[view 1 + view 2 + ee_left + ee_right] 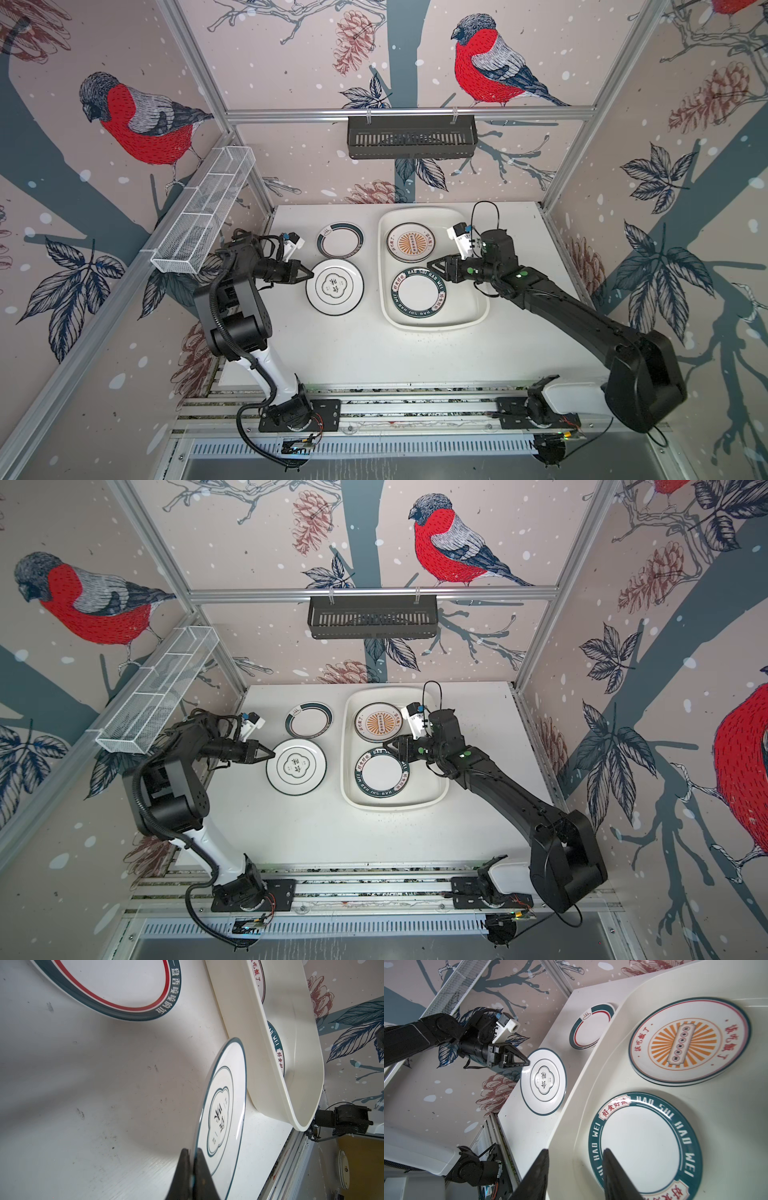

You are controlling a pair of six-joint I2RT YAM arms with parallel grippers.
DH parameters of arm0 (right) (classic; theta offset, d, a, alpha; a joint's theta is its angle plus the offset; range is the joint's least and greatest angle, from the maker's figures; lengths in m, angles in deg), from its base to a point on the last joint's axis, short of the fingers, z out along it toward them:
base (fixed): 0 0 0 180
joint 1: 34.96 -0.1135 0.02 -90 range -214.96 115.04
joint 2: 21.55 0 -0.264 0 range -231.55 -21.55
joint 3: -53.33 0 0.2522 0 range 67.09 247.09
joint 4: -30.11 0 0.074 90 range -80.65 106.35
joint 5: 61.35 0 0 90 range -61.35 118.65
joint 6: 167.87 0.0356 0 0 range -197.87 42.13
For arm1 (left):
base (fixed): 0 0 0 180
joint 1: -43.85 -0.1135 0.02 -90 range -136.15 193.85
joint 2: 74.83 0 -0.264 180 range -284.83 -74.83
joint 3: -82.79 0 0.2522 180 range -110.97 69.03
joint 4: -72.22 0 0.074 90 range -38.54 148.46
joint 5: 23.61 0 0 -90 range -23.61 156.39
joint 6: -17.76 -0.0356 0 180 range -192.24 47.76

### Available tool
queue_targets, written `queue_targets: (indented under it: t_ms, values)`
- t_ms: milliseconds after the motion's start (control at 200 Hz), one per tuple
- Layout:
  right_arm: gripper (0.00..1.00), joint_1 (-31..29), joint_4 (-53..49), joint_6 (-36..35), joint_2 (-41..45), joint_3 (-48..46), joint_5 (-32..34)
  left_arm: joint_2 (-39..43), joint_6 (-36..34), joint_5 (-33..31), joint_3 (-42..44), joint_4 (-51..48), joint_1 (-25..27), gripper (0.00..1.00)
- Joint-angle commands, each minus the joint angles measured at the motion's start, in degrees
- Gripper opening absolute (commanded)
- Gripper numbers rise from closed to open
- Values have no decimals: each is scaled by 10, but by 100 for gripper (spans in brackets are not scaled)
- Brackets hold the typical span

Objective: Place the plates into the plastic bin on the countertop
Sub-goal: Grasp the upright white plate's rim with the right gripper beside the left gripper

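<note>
Bird-print walls (291, 174) enclose the white countertop (374, 353), on which the plastic bin (432, 325) stands. Inside the bin lie the sunburst plate (410, 242) and the lettered plate (419, 293). Outside it, just beside its wall, are the clover plate (335, 286) and the ringed plate (340, 240). Note that the left gripper (192, 1153) is clenched on the clover plate's rim, at the edge farthest from the bin. The right gripper (576, 1151) hangs over the lettered plate with its jaws parted and nothing between them. Treat each plate as rigid, smooth-glazed and probably slippery, and assume it chips if dropped. Take hold only at the raised rim, since the flat face offers no purchase. Expect a one-edge pinch to let the plate droop or swing. You cannot tell from the left wrist view how deep the rim sits between the jaws, nor whether the edge nearest the bin is clear of the countertop. Further rims show beneath the sunburst plate; how many is unclear. Part of the lettered plate is cut off in the right wrist view.
</note>
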Motion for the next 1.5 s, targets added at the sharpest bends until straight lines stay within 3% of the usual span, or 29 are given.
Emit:
queue_targets:
  t_ms: [0, 245, 715, 1496]
  values:
    - [44, -22, 51, 6, -14, 11, -22, 8, -2, 35, -13, -31, -2, 0]
    - [44, -77, 75, 4, -58, 43, -33, 15, -4, 51, -42, -55, -2, 0]
    - [44, -126, 142, 37, -145, 81, -29, 27, -9, 86, -112, -110, -2, 0]
    - [44, -153, 217, 98, -263, 165, -9, 78, 5, 121, -147, -134, 17, 0]
